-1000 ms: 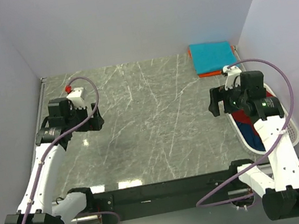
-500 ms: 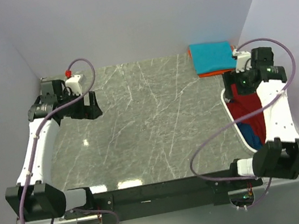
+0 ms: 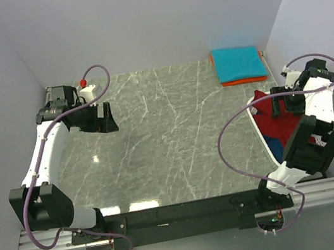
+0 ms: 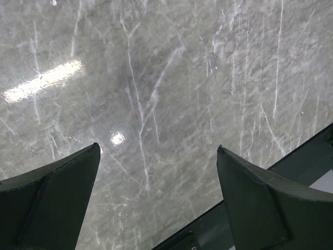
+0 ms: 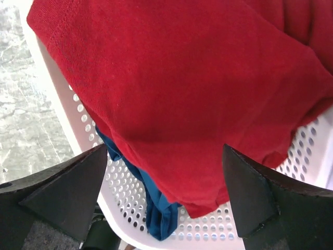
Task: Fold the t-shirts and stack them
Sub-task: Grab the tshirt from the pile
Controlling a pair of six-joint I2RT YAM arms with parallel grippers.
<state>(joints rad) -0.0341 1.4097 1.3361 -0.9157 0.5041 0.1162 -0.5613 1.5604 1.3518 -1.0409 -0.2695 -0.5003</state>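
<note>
A dark red t-shirt [image 3: 277, 122] [image 5: 182, 88] lies crumpled in the white mesh basket [image 3: 262, 135] [image 5: 218, 229] at the right, on top of a navy blue t-shirt [image 3: 275, 145] [image 5: 158, 208]. My right gripper [image 3: 277, 106] [image 5: 164, 148] hangs open just above the red cloth and holds nothing. At the far right a folded teal t-shirt [image 3: 238, 62] rests on a folded orange t-shirt [image 3: 237, 81]. My left gripper [image 3: 109, 117] [image 4: 157, 147] is open over bare marble at the far left.
The grey marble table [image 3: 169, 137] [image 4: 171, 78] is walled at the back and on both sides. A black rail [image 3: 181, 212] runs along the near edge between the arm bases. The right arm's cable [image 3: 232, 130] loops over the table beside the basket.
My right arm has swung right, from beside the basket to over it. My left gripper has stayed almost in place. Both grippers stayed open.
</note>
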